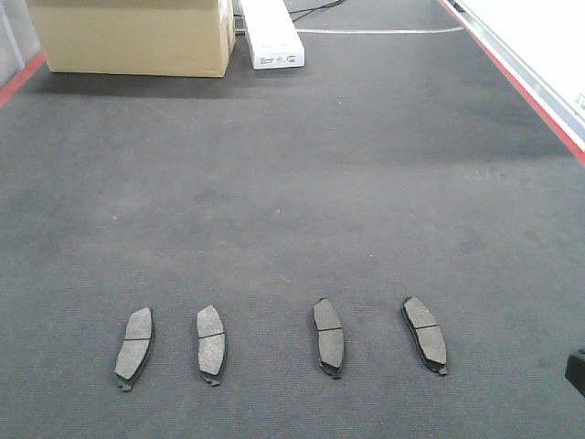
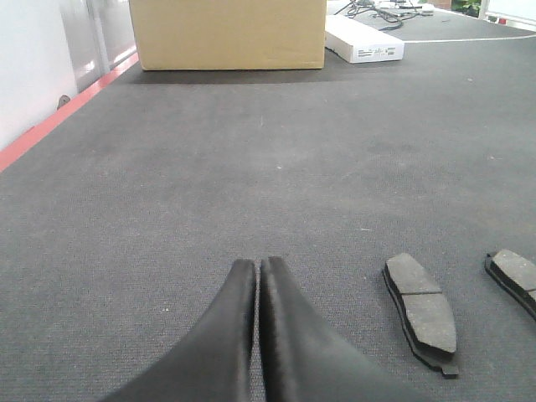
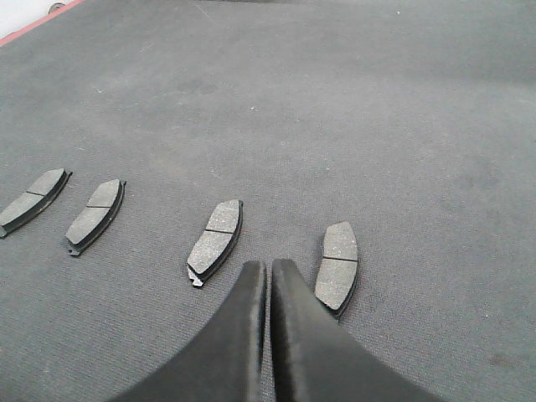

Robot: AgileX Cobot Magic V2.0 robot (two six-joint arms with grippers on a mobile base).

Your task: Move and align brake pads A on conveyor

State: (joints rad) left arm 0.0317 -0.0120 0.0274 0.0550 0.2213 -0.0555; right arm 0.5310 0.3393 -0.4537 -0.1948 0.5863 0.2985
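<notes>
Although all four brake pads (image 1: 135,347) (image 1: 211,344) (image 1: 329,337) (image 1: 425,334) already lie on the conveyor (image 1: 292,183), their alignment appears incomplete. In the front-facing view they form a rough row across the near belt, from about 7 o'clock to 5 o'clock of the frame centre, friction face up, each well apart from its neighbour. The gap between the two middle pads is visibly wider than the gaps on either side. The orientations also differ: the leftmost pad leans toward 1 o'clock, the rightmost toward 11 o'clock, and the two inner pads stand nearer 12 o'clock.

The left gripper (image 2: 257,266) has its fingers pressed together with nothing between them; it hovers well above bare belt, with the nearest pad (image 2: 421,310) at its 3 o'clock. The right gripper (image 3: 268,270) is likewise closed and empty, positioned high above the belt, to the right of all four pads.

Judged status: transfer onto the belt is done. Remaining work, if tighter alignment is required, is to equalise the spacing and square the two outer pads. A cardboard box (image 1: 137,35) and a white carton (image 1: 271,35) sit at the far end, near 11 and 12 o'clock, well clear of the row.
</notes>
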